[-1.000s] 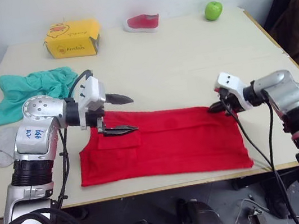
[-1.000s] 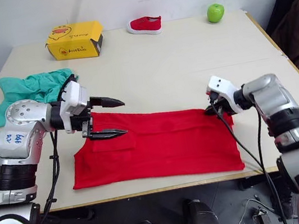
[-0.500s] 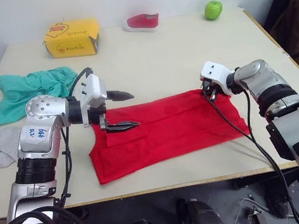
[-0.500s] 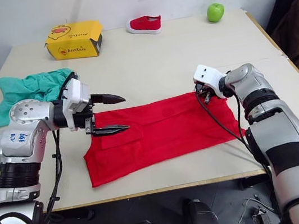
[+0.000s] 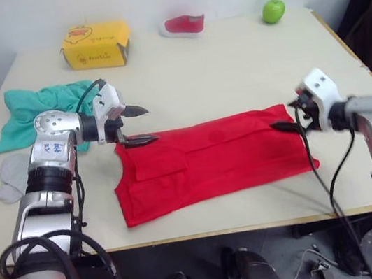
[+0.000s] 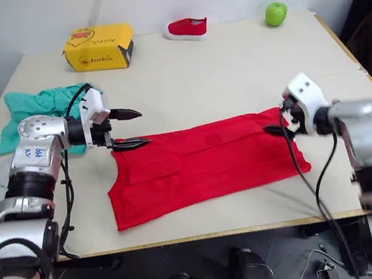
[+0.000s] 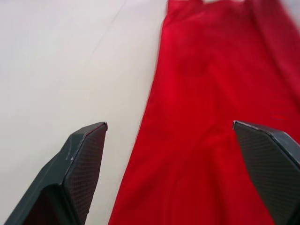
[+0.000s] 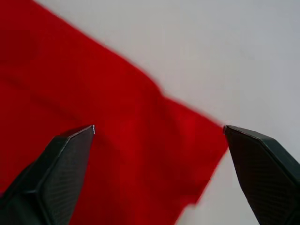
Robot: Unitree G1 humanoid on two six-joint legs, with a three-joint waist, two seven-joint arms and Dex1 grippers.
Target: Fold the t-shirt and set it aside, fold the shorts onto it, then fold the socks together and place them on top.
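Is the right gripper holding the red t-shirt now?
No, the right gripper is open above the t-shirt, with its fingers spread apart.

We see the t-shirt point(image 6: 204, 165) near the table's point(image 6: 209, 65) front edge, shorts point(image 6: 39, 106) to its left, socks point(image 5: 9, 176) beside them.

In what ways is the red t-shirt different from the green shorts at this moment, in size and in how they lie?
The t-shirt is bright red; the shorts are teal-green. The t-shirt is clearly larger than the shorts. The t-shirt lies flat as a long strip near the table's front edge, with both open grippers at its ends; the shorts lie crumpled in a heap at the robot's left, with no gripper on them. Both are soft cloth resting on the table.
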